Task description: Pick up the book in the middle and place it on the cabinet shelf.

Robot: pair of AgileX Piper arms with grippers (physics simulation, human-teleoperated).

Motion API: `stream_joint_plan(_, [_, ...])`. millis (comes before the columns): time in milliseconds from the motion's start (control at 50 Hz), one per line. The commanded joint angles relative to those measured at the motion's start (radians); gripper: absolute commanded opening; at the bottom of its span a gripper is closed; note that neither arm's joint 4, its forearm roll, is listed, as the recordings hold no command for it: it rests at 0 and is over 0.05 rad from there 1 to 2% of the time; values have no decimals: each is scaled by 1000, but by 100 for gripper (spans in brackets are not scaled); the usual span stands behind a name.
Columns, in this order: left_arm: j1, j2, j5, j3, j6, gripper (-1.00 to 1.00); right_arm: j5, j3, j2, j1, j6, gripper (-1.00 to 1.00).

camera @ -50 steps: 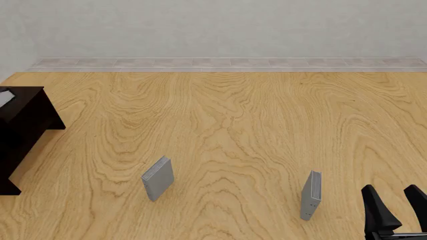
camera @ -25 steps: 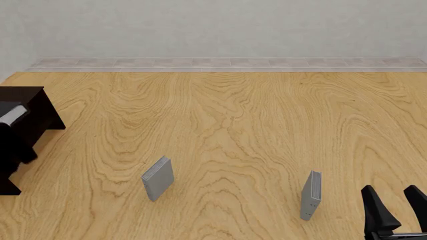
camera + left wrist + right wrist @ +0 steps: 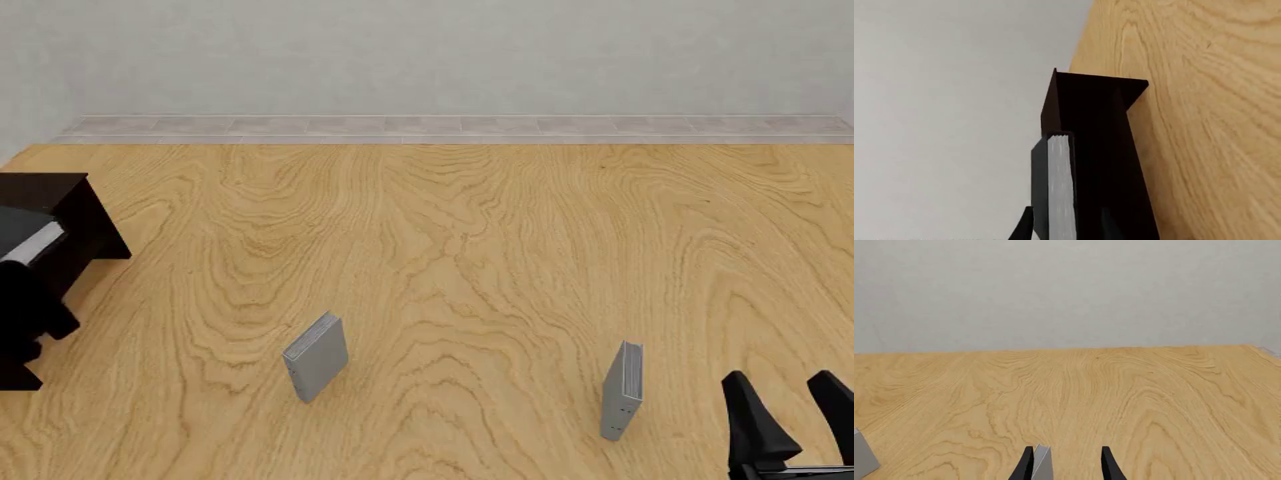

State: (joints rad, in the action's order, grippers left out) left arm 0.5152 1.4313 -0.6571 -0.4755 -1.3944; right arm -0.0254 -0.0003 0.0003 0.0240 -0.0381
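Note:
The book (image 3: 1061, 190), black-covered with white page edges, stands between the fingers of my left gripper (image 3: 1066, 222), which is shut on it. Right behind it is the dark brown cabinet shelf (image 3: 1101, 110). In the front view the book (image 3: 30, 243) shows as a tilted white strip at the far left, against the cabinet shelf (image 3: 74, 215). My dark left arm blends into the cabinet below it. My right gripper (image 3: 778, 380) is open at the table's near right corner, holding nothing. In its own wrist view the right gripper (image 3: 1067, 450) points across bare table.
Two thin grey books stand upright on the wooden table, one left of centre (image 3: 315, 356) and one at the right (image 3: 622, 390), just left of my right gripper. The right one (image 3: 1043, 462) shows between my right fingers. A pale wall backs the table.
The book's white edge has slid from the cabinet's top-left edge down and a little rightward, with my left arm coming into view below it. The right arm and grey books have not moved.

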Motion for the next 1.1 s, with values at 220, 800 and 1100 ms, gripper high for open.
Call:
stream_joint_plan(220, [-27, -81, 85, 5, 39, 100, 1, -1, 1, -1, -1, 100])
stream_joint_plan(800, [-151, -430, 306, 116, 189, 100, 8, 0, 0, 3, 0, 100])
stream_joint_plan(1100, [-219, -721, 514, 77, 324, 100, 6, 0, 0, 5, 2, 100])
